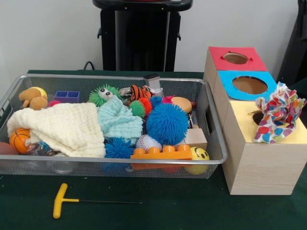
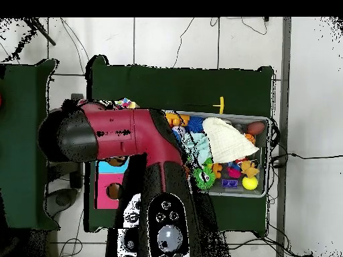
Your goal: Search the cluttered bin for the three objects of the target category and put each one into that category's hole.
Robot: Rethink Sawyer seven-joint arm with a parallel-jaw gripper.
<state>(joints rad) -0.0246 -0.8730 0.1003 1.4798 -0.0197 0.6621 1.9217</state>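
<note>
A white cloth with colourful polka dots (image 1: 278, 118) lies bunched on the yellow top of the pale wooden box (image 1: 261, 155), covering most of its round hole (image 1: 257, 116). The silver wire-mesh bin (image 1: 211, 158) sits beside it on the green tabletop (image 1: 168, 213), crammed with toys. The red arm (image 2: 127, 134) hides the pincer overhead, its state impossible to tell.

Polka-dot cloth (image 1: 278, 119) sits bunched on the yellow box (image 1: 261, 163), half over its hole (image 1: 258, 117). Bin (image 1: 213, 158) at 9 o'clock from it is stuffed: cream cloth (image 1: 62, 128), blue spiky ball (image 1: 167, 123). Yellow T-handle tool (image 1: 61, 201) lies on the counter (image 1: 182, 211), 6 o'clock of the bin.
</note>
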